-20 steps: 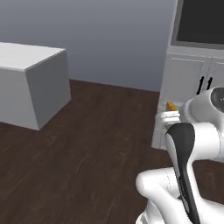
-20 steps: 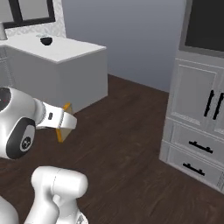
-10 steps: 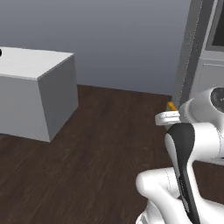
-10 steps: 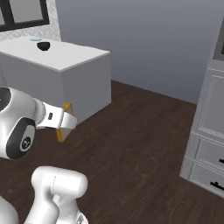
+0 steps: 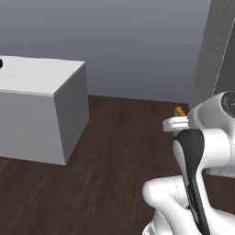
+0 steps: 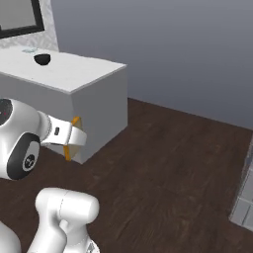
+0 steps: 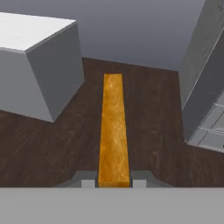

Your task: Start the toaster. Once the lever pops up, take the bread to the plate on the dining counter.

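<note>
My gripper (image 7: 113, 181) is shut on the bread (image 7: 113, 131), a long orange-tan slice that sticks out straight ahead of the fingers. From the base the bread (image 5: 181, 110) peeks out above the hand, and my gripper (image 6: 74, 138) hangs at about waist height over the floor. The dining counter (image 6: 74, 74) is a white-topped block ahead and to the left, also seen as dining counter (image 5: 41, 78) and dining counter (image 7: 26, 30). A small pale plate (image 6: 29, 50) lies at its far end. The toaster is out of view.
A dark bowl (image 6: 42, 59) stands on the counter beside the plate. Tall grey cabinets (image 5: 215, 55) with drawers (image 7: 210, 131) rise on the right. Dark wooden floor (image 6: 173, 163) stretches between counter and cabinets up to a grey wall.
The whole picture has shifted: the base has turned, so the counter slid toward the middle and the cabinets toward the right edge. The bread stays gripped.
</note>
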Controlling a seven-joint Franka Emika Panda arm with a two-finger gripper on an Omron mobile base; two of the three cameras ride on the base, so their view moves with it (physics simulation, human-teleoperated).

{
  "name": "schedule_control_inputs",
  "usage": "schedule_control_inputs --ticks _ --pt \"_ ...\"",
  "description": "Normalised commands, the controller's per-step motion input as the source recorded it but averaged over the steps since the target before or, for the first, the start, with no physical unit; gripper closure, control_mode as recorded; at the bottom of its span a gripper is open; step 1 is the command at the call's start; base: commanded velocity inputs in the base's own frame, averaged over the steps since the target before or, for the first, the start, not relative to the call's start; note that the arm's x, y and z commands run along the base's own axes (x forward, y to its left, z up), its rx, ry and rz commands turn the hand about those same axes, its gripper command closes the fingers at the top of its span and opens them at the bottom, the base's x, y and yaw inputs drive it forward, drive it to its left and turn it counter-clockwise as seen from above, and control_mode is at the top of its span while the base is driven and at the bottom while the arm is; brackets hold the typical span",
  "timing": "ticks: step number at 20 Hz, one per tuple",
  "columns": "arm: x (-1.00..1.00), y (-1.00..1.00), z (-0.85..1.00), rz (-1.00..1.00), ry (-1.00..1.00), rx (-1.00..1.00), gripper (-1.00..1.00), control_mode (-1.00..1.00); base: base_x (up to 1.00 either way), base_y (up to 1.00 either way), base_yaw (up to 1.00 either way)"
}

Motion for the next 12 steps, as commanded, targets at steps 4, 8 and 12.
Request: schedule_control_inputs --ticks 4,8,12 --pt "0.0 0.0 0.0 0.0 0.0 0.0 1.0 1.0 0.99 0.86 -0.32" --pt "0.0 0.0 0.0 0.0 0.0 0.0 1.0 1.0 0.88 0.69 -0.4" --pt "0.0 0.0 0.0 0.0 0.0 0.0 1.0 1.0 0.77 0.47 -0.54"
